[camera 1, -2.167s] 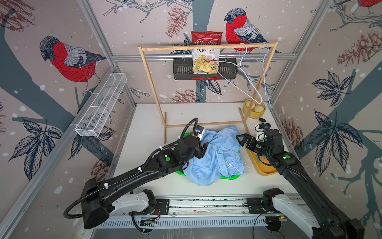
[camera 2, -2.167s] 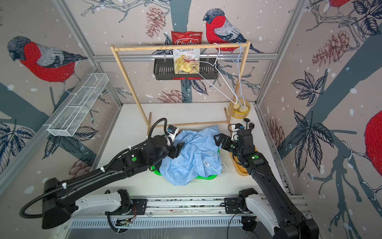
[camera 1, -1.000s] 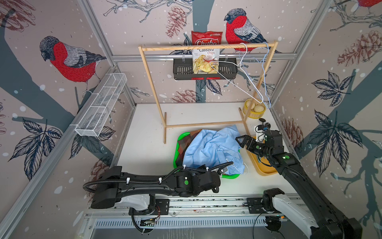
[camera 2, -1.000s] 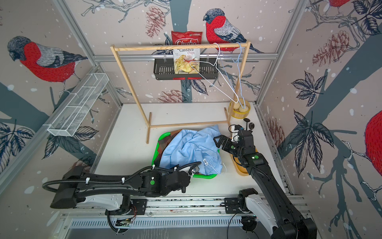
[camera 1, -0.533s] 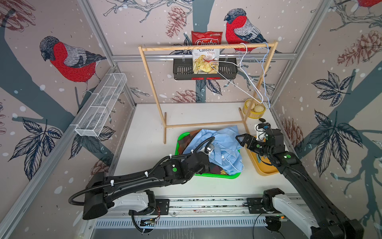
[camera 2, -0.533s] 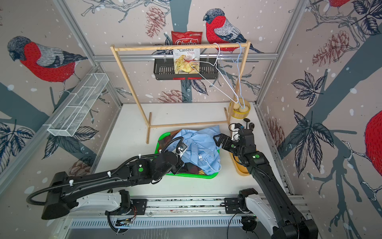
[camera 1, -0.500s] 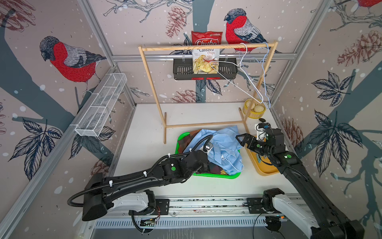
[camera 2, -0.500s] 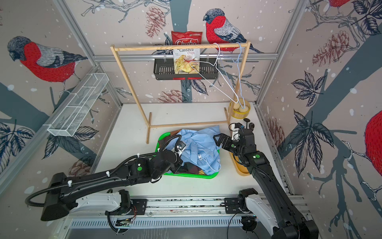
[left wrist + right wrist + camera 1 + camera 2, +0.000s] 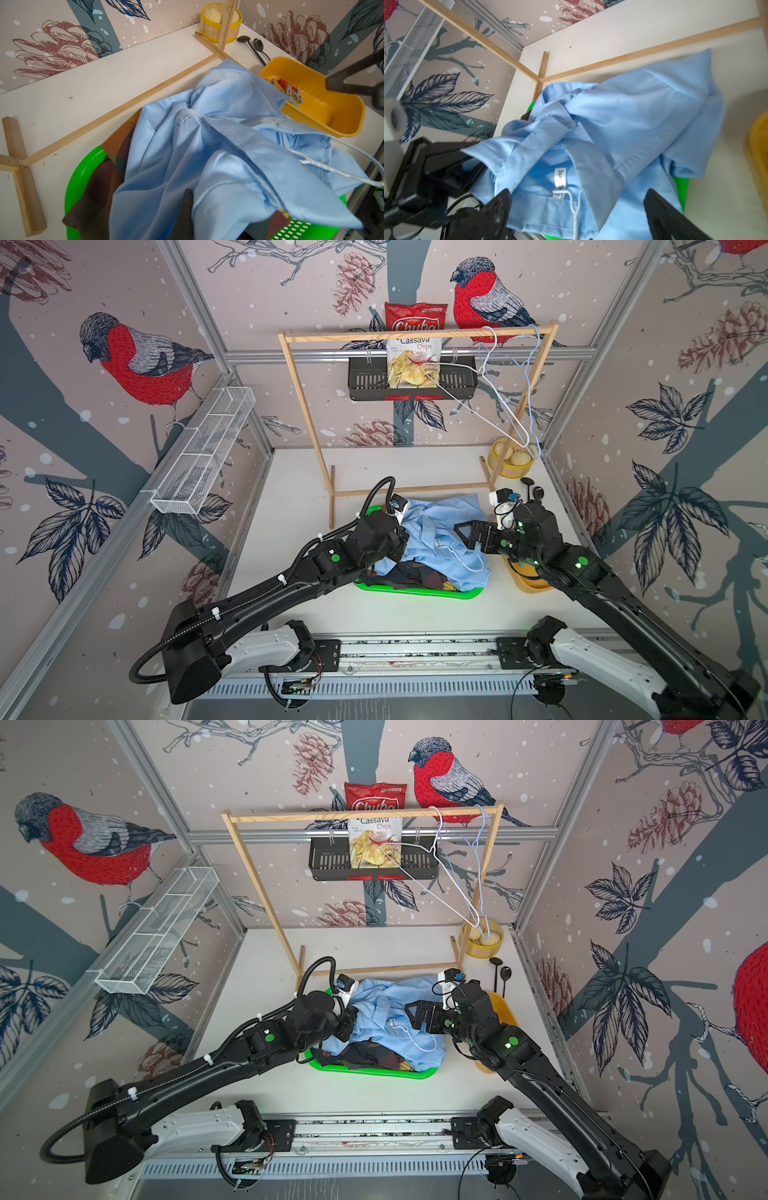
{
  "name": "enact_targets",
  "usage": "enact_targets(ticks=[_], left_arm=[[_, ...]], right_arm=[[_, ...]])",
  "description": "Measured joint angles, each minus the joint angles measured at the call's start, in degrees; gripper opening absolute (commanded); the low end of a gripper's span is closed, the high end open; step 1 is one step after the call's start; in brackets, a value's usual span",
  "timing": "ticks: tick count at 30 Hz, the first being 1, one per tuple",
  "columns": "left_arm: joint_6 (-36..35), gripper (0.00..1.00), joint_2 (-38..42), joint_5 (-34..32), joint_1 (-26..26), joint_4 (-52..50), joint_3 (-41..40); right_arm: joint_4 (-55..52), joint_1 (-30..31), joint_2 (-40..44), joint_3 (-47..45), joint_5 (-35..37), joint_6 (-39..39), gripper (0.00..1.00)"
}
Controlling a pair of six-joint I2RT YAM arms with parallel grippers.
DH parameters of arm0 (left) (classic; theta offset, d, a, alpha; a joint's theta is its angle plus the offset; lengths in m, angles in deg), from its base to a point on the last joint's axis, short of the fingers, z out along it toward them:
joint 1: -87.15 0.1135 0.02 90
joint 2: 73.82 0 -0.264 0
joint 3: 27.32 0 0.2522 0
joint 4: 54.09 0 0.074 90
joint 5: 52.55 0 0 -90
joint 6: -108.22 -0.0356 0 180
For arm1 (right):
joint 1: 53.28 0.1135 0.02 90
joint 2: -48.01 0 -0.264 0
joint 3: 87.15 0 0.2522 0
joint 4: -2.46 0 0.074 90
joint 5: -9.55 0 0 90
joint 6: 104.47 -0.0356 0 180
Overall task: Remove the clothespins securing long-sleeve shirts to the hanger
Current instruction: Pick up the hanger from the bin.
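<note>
Green plastic tray is where your left gripper sits, squeezed shut at the left edge of the plain light blue shirt. You cannot tell if it pinches cloth. A dark plaid shirt lies under the blue one. A white wire hanger sticks out of the blue collar. Your right gripper hangs over it, jaws wide, holding nothing. Red and pale clothespins lie in the yellow plastic tub.

bright even light; soft shadows; top views bend at edges; right wrist: yellow bin blurred
</note>
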State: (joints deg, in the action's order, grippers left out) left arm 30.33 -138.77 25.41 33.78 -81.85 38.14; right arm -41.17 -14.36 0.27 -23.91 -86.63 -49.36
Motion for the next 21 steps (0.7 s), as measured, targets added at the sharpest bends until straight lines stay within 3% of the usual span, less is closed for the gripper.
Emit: enact_targets(ticks=[8,14,21], left_arm=[[1.1,0.0,-1.8,3.1,2.7,1.0,1.1],[1.2,0.0,-2.4,4.5,3.1,1.8,1.0],[1.4,0.0,-3.1,4.5,3.8,2.0,1.2]], right_arm=[[-4.5,3.0,7.6,-1.6,2.0,-7.1,0.93],[-7.8,3.2,15.0,-3.6,-1.2,-13.9,0.89],[-8.1,5.5,17.0,-11.2,-5.8,-21.7,0.85]])
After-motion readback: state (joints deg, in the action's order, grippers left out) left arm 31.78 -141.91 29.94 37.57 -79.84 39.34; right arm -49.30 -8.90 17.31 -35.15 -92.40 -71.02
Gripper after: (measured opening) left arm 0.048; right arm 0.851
